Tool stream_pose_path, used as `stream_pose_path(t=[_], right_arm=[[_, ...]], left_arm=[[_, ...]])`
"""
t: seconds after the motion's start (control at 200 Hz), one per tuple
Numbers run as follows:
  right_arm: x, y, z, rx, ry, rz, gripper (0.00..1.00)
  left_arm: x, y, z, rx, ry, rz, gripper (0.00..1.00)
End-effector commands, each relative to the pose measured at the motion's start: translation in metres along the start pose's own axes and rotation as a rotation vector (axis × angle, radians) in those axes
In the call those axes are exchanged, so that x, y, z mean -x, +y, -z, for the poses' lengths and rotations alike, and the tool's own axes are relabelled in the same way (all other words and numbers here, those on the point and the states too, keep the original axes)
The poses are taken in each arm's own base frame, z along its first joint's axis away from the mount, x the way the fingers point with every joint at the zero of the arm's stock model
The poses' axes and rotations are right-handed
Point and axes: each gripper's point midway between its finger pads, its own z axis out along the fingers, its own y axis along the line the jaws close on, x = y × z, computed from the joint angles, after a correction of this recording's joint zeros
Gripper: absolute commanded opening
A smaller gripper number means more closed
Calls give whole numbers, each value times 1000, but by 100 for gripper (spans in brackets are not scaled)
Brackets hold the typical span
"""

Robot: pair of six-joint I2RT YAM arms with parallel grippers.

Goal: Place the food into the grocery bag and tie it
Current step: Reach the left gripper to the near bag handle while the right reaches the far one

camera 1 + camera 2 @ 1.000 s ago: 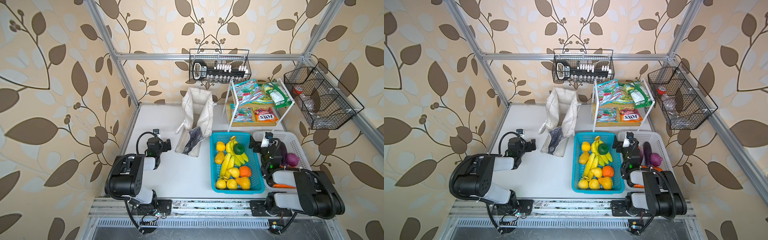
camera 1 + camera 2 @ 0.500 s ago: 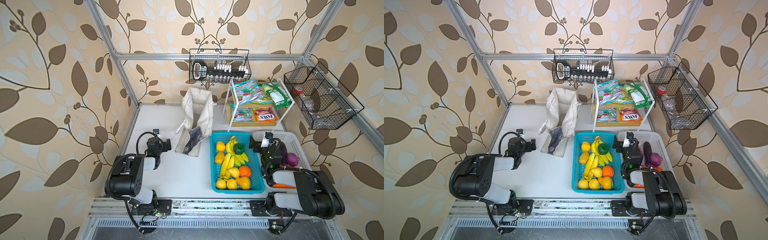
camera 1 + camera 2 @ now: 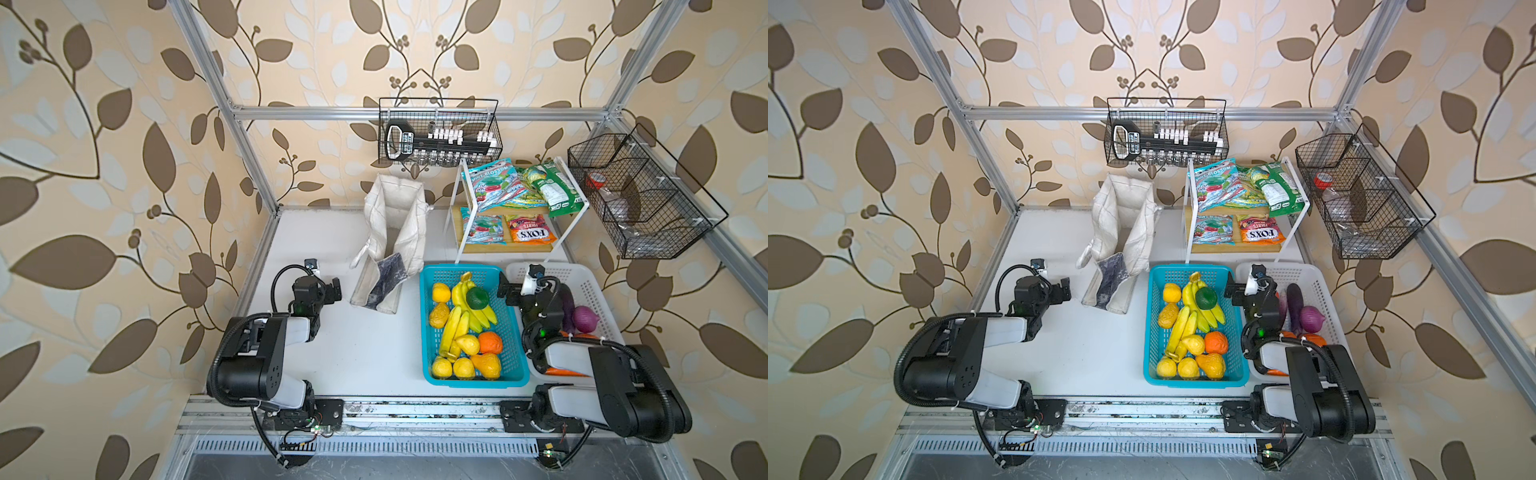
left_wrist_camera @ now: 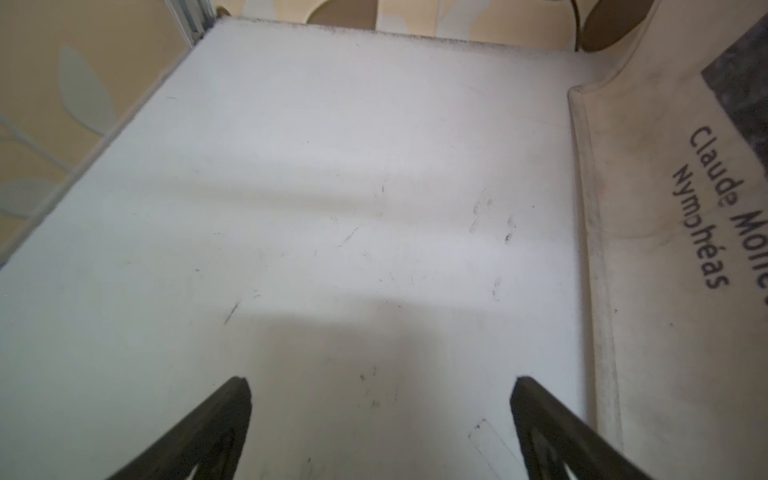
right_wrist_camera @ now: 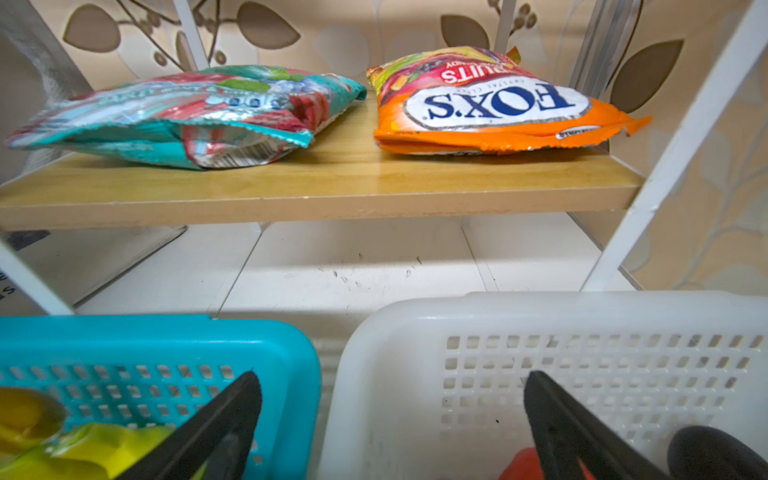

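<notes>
Food (image 3: 457, 328) was seen in three places, none of it in the bag (image 3: 395, 224): fruit (image 3: 467, 345) was piled in the turquoise basket (image 3: 461, 271), vegetables lay in the white one, and packets (image 3: 503, 189) were laid on the shelf (image 3: 507, 248) behind them. The bag was slumped left of the turquoise basket, its length run from the back wall toward the front, its mouth apparently turned upward. The right gripper (image 5: 390, 380) was held wide open and empty over the gap between the turquoise basket and the white basket (image 5: 540, 324), pointed at the shelf. The fruit thus lay just to its left, with the banana bunch (image 3: 451, 332) laid along the basket's length. The left gripper (image 4: 380, 384) was likewise spread open and empty above bare table (image 4: 332, 166), just beside the bag's front end. The right arm was judged nearer the fruit, the left nearer the bag.
</notes>
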Motion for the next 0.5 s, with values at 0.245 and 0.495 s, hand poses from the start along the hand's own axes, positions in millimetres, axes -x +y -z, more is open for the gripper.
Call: stream_pose_path(t=[0.245, 0.495], right_arm=[[55, 11, 26, 22, -6, -8, 100], [88, 17, 37, 141, 87, -261, 100]], left_arm=[[74, 8, 54, 57, -142, 250, 99], [118, -5, 99, -47, -152, 539, 99]])
